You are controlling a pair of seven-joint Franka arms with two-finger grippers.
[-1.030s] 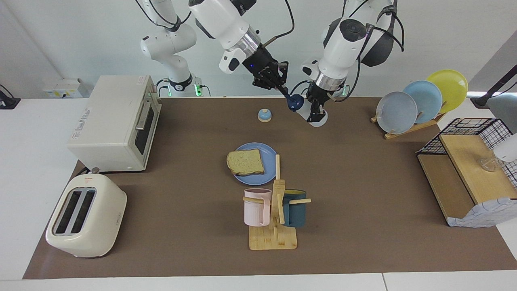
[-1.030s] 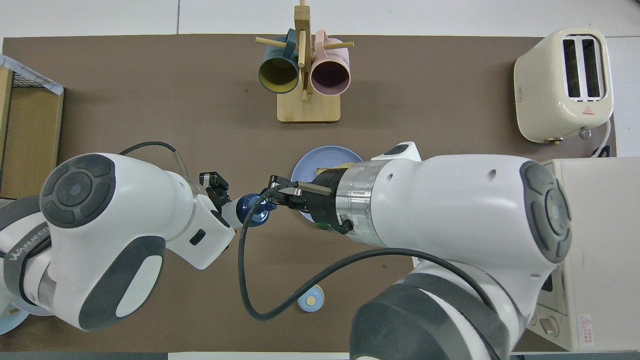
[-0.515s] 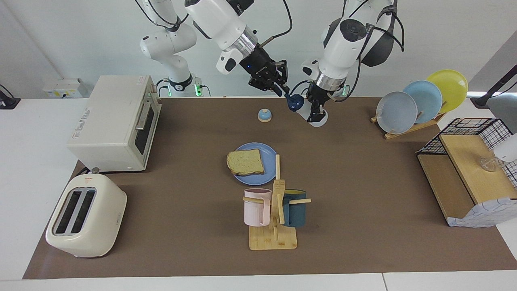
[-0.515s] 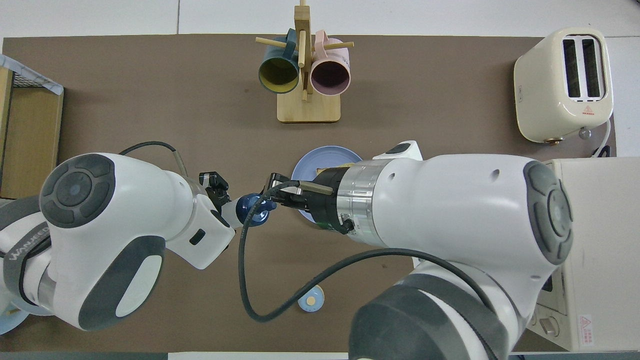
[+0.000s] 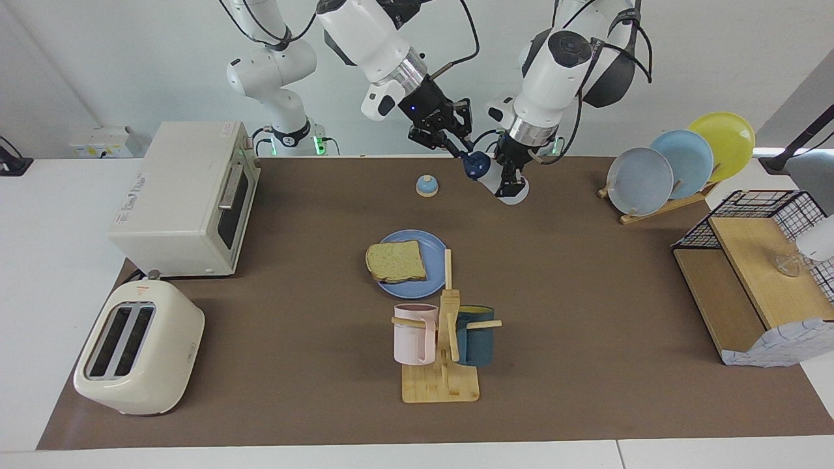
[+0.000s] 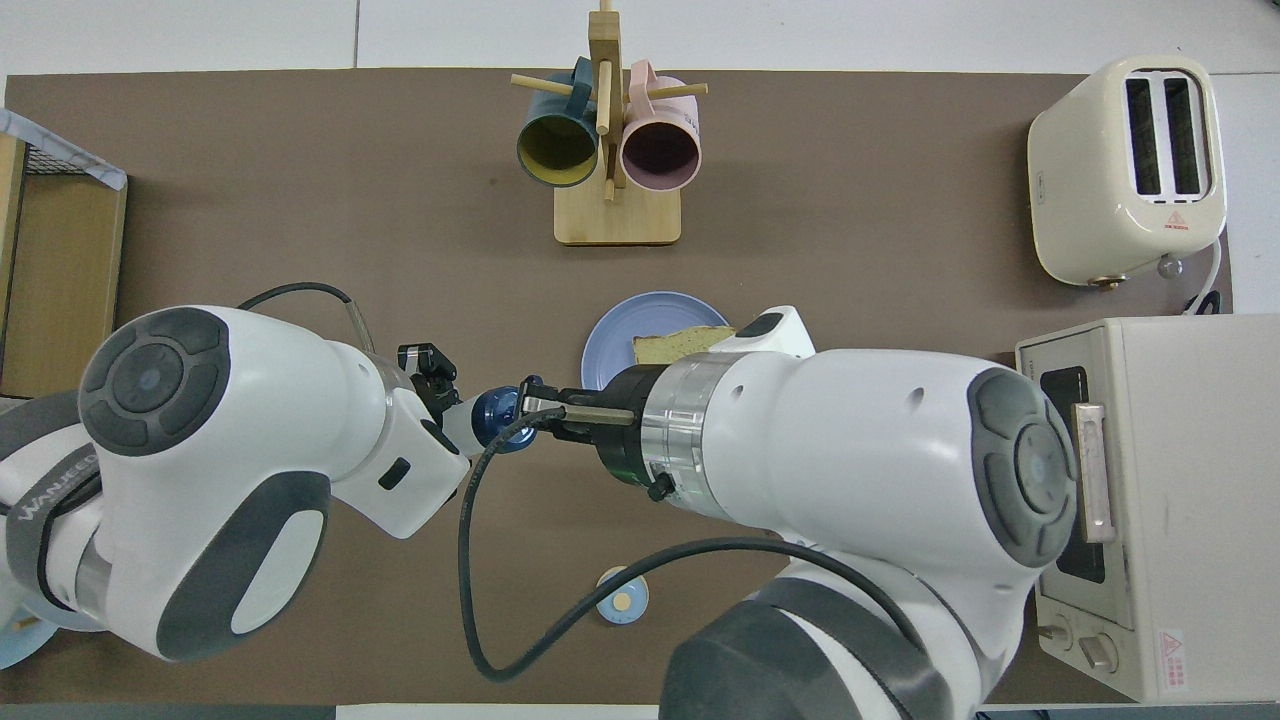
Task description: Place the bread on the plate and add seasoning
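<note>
My left end effector (image 5: 508,179) is closed around the body of the seasoning bottle (image 5: 492,179) and holds it tilted in the air, over the worktop (image 5: 586,312) to the left of the plate, with the dark cap pointing toward my right arm's end. My right end effector (image 5: 461,153) is at the cap of this bottle; its fingertips touch the cap or its loop, but I cannot tell if they are closed on it. The bread (image 5: 396,260) lies flat on the blue plate (image 5: 433,251) in the middle of the worktop, with one corner over the rim toward my right arm's end. A small bell (image 5: 427,185) stands nearer to me than the plate. The mug rack (image 5: 442,365) with a pink mug (image 5: 414,333) and a dark teal mug (image 5: 475,335) stands farther from me, just beside the plate.
</note>
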